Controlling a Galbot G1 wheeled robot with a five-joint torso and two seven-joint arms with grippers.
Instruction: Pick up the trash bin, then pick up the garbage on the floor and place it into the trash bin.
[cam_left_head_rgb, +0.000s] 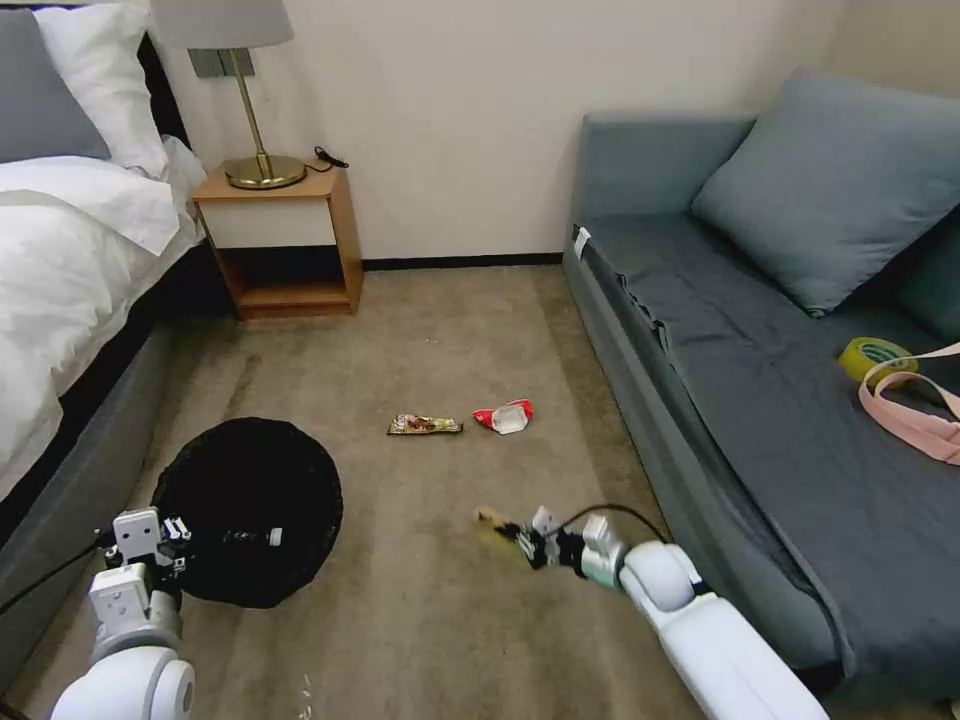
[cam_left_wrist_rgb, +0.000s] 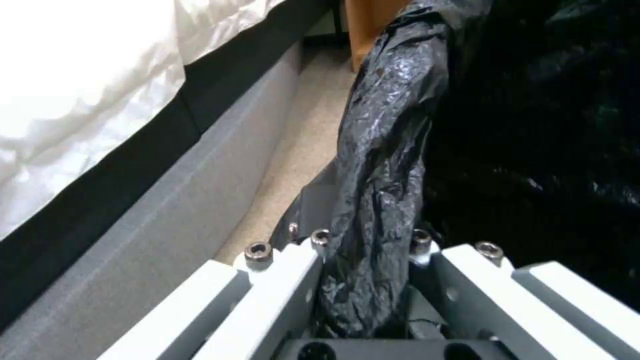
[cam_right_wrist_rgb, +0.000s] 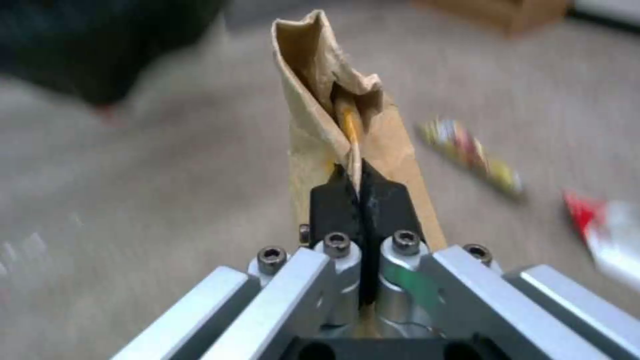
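Beige bedroom carpet between bed and sofa. My left gripper (cam_left_wrist_rgb: 367, 280) clamps the trash bin (cam_left_head_rgb: 250, 510) by its lined rim; my right gripper (cam_right_wrist_rgb: 360, 195) pinches the brown paper bag (cam_right_wrist_rgb: 333, 115) by one thin edge, which could slip free before reaching the bin.

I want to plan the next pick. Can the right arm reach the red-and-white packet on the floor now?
Probably not yet: the right gripper is shut on the brown paper bag, so it is not free. The carpet toward the red-and-white packet looks clear.
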